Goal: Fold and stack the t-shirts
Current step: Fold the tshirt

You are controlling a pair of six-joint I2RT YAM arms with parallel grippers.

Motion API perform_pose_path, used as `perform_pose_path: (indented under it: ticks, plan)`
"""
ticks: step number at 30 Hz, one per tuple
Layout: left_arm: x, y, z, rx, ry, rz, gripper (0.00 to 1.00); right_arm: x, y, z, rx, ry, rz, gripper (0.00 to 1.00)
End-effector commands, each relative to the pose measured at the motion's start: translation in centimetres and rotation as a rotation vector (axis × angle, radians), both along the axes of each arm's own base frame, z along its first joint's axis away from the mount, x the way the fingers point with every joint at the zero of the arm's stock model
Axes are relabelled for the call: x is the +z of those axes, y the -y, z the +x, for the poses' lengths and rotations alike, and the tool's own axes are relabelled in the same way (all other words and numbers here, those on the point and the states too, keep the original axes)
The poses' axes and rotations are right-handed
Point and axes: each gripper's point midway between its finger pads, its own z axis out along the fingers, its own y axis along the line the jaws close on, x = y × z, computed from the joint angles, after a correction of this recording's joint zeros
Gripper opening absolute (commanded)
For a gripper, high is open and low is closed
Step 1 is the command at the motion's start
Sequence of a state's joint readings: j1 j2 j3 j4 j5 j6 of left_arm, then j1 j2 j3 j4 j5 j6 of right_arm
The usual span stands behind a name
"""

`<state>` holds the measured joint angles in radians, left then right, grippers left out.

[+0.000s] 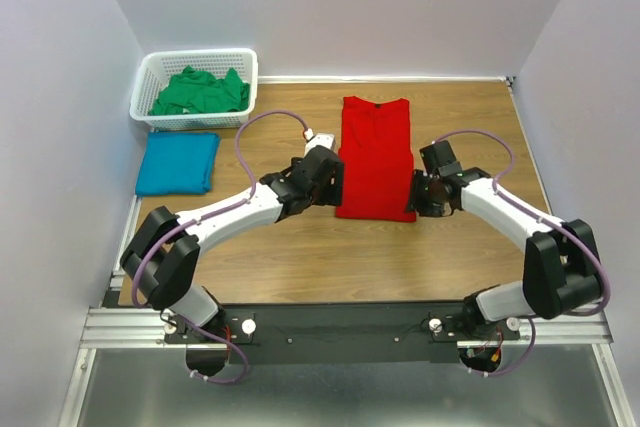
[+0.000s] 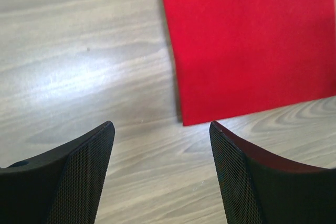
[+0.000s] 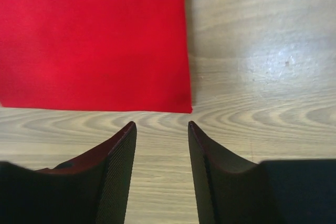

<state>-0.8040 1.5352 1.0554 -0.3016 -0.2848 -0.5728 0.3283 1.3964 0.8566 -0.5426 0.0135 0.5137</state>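
The red t-shirt [image 1: 375,152] lies flat in the middle of the wooden worktop [image 1: 300,247], folded into a long strip with its collar toward the far edge. The left gripper [image 1: 333,185] sits at the near left corner of the strip. From its wrist, its jaws stand wide apart with nothing between them, just above bare wood beside the cloth's corner. The right gripper [image 1: 413,195] is at the near right corner, its jaws partly spread and also empty, with the hem just ahead of the fingertips. A teal t-shirt [image 1: 178,163] lies folded by the left edge. Behind it, in the far left corner, a white basket [image 1: 150,72] holds a crumpled green t-shirt [image 1: 200,93].
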Motion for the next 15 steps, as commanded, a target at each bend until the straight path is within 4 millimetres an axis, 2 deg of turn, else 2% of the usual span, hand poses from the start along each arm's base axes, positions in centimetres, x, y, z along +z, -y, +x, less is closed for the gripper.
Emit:
perform_pose_path:
  ticks: [1, 7, 15]
  plan:
    - [0.4, -0.1, -0.5, 0.019, 0.01, 0.011, 0.8, -2.1, 0.9, -1.1, -0.029, -0.068, -0.107, 0.49]
    - [0.4, 0.7, -0.5, 0.0, 0.011, 0.014, 0.79, -2.8, 0.9, -0.1, -0.035, -0.068, -0.131, 0.45]
    - [-0.1, 1.3, -0.6, -0.015, -0.001, 0.019, 0.77, -5.0, 1.1, -0.6, -0.038, -0.117, -0.156, 0.42]
